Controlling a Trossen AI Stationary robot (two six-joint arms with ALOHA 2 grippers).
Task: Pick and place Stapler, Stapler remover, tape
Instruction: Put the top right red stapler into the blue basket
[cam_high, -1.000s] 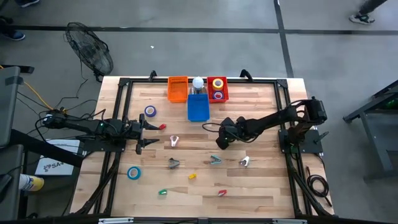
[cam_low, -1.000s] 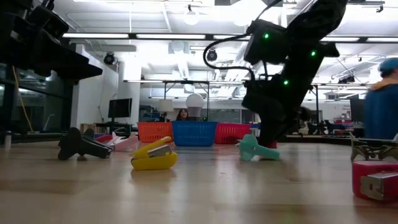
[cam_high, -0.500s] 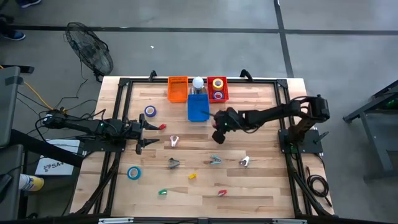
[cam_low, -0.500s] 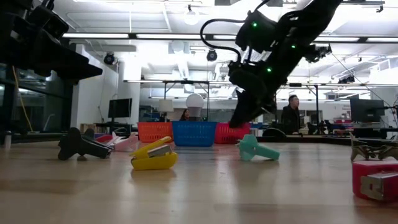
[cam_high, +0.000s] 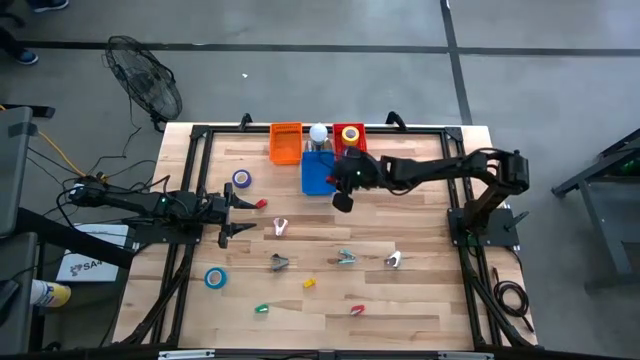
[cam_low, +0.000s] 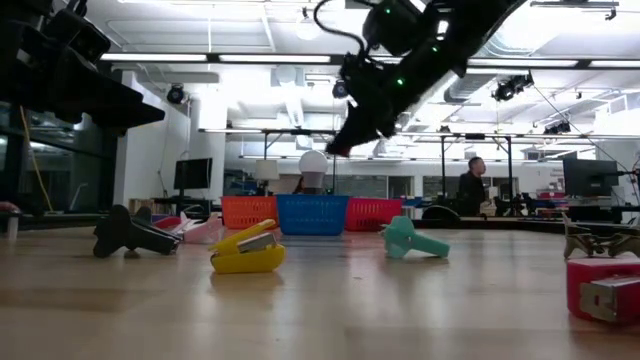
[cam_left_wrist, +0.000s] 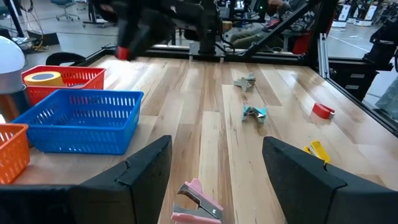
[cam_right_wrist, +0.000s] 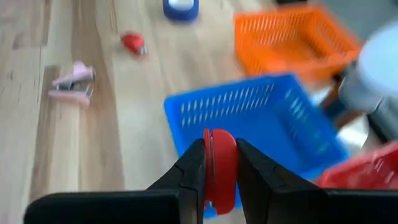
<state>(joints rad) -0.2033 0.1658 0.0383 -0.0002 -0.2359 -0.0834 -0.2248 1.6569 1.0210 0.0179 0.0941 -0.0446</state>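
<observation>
We find the right pincer (cam_right_wrist: 213, 163) clamped on a small red stapler (cam_right_wrist: 219, 167), held above the blue basket (cam_right_wrist: 273, 121). It looks light, rigid, gripped across its flat sides. The left pincer (cam_left_wrist: 214, 171) waits wide, holding nothing.

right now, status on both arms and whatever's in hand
Right gripper shut on a small red item, above the blue basket's near edge. Left gripper open, idle at table's left. Nothing in the way.
</observation>
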